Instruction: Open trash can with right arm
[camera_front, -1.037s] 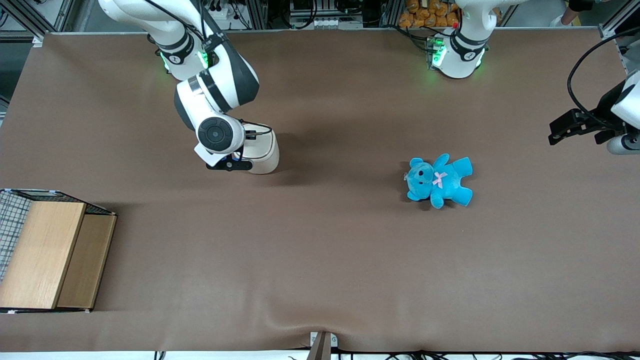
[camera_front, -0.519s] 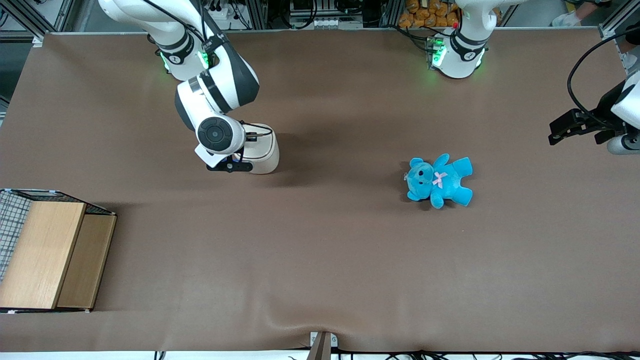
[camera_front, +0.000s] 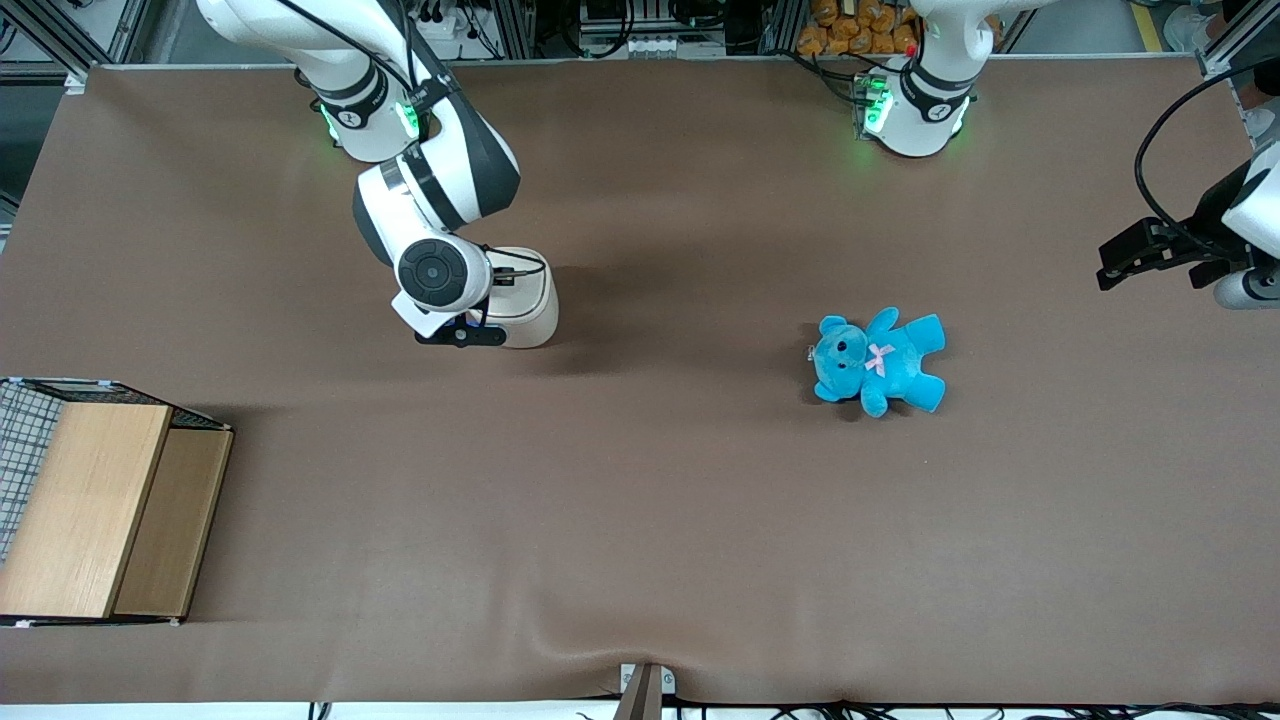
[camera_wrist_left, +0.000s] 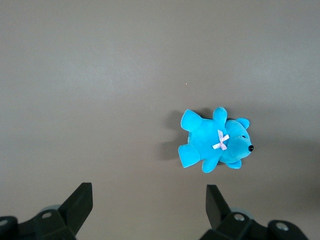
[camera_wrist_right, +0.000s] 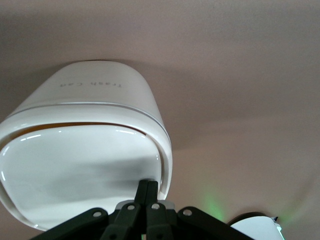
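"Trash Can" on trash can (camera_wrist_right: 90, 87) side

The right arm (camera_front: 440, 190) is glossy white with dark grey bands, a round grey joint cap (green lights at its base) and a black gripper (camera_wrist_right: 146, 192).

Gripper (camera_wrist_right: 146, 192) on the trash can (camera_front: 528, 300) lid (teddy (camera_front: 878, 361) toward the parked arm's end).

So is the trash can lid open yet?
Barely: a thin tan gap shows under the lid of the trash can; gripper at its edge.
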